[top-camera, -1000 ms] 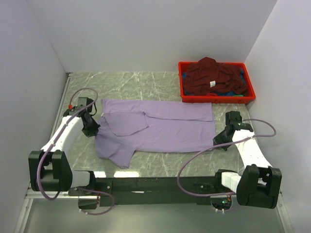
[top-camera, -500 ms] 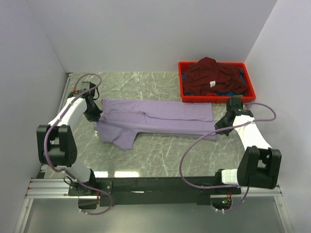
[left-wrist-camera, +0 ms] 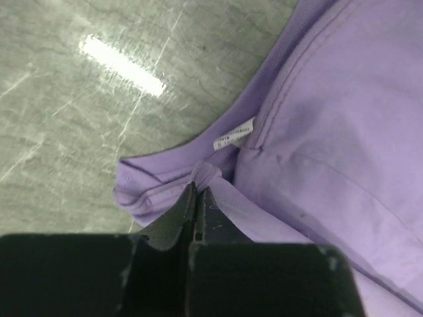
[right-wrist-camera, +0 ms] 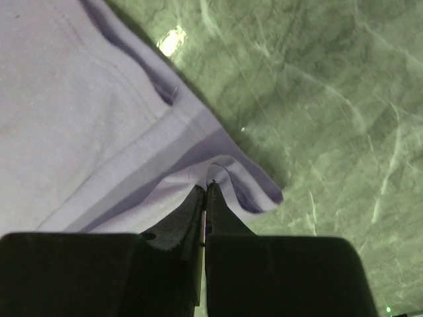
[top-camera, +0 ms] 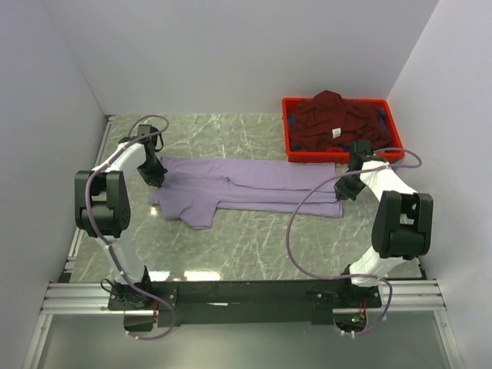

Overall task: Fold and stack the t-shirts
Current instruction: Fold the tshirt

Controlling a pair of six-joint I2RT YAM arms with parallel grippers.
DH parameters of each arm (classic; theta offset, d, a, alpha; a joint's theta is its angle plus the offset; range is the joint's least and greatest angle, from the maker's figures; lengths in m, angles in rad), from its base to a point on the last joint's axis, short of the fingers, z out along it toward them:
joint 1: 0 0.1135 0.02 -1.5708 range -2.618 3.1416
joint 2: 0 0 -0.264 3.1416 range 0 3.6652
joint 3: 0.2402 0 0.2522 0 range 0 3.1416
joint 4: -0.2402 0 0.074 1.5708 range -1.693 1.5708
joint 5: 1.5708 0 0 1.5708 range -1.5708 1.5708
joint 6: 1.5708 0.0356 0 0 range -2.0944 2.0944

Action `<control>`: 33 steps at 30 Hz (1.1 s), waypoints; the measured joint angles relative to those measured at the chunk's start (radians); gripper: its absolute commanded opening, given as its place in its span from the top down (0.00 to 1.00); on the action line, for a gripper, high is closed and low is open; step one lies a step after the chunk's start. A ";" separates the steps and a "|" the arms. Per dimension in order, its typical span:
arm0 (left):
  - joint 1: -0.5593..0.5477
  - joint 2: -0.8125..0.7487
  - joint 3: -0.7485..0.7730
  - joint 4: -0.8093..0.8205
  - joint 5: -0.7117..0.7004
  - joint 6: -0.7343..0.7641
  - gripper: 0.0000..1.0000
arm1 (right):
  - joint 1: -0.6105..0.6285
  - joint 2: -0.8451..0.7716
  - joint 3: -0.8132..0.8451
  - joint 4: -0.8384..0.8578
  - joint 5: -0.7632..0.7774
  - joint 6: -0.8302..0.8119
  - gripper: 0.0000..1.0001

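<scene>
Lavender t-shirt [top-camera: 254, 183]: lies on the worktop [top-camera: 254, 246] as a long band running left to right, in the far half. The collar end is at the left and the hem end at the right.
Sleeve [top-camera: 196, 211]: sticks out toward the near side at the left end of the band and lies flat on the worktop.
Left arm [top-camera: 131, 154]: reaches to the far left, with its tip down at the collar end of the lavender t-shirt.
Left jaws: pressed together, pinching a small ridge of lavender cloth [left-wrist-camera: 206, 173] just beside the neckband. A small white tag [left-wrist-camera: 234, 135] shows inside the collar, just beyond the pinch.
Right arm [top-camera: 384, 175]: reaches to the far right, with its tip down at the hem end of the lavender t-shirt, near the crate.
Right jaws: pressed together, pinching a raised fold at the hem corner [right-wrist-camera: 221, 170]. The corner's edge lies on the bare worktop [right-wrist-camera: 324, 99].
Crate [top-camera: 342, 158]: red plastic, at the far right corner of the worktop, right up against the lavender t-shirt.
Maroon t-shirt [top-camera: 330, 115]: heaped loosely in the crate, rising above its rim, with a small white label [top-camera: 336, 133] facing up.
Other cloth: bits of blue [top-camera: 361, 144] and green [top-camera: 377, 151] show under the maroon t-shirt at the crate's near right side.
</scene>
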 measured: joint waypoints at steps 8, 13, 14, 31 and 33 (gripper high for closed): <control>0.001 0.021 -0.015 0.037 0.002 0.001 0.75 | 0.006 0.082 0.022 0.014 0.016 -0.024 0.71; 0.002 -0.020 -0.086 0.057 -0.013 0.004 0.43 | 0.025 0.075 0.030 0.016 0.038 -0.043 0.54; 0.003 -0.041 -0.103 0.060 -0.018 0.002 0.36 | 0.034 0.067 0.031 0.016 0.046 -0.044 0.54; -0.219 -0.471 -0.481 0.145 0.027 -0.013 0.32 | 0.268 -0.215 -0.114 0.144 0.063 -0.091 0.50; -0.234 -0.464 -0.506 0.150 0.029 -0.023 0.35 | 0.279 -0.215 -0.135 0.156 0.045 -0.095 0.50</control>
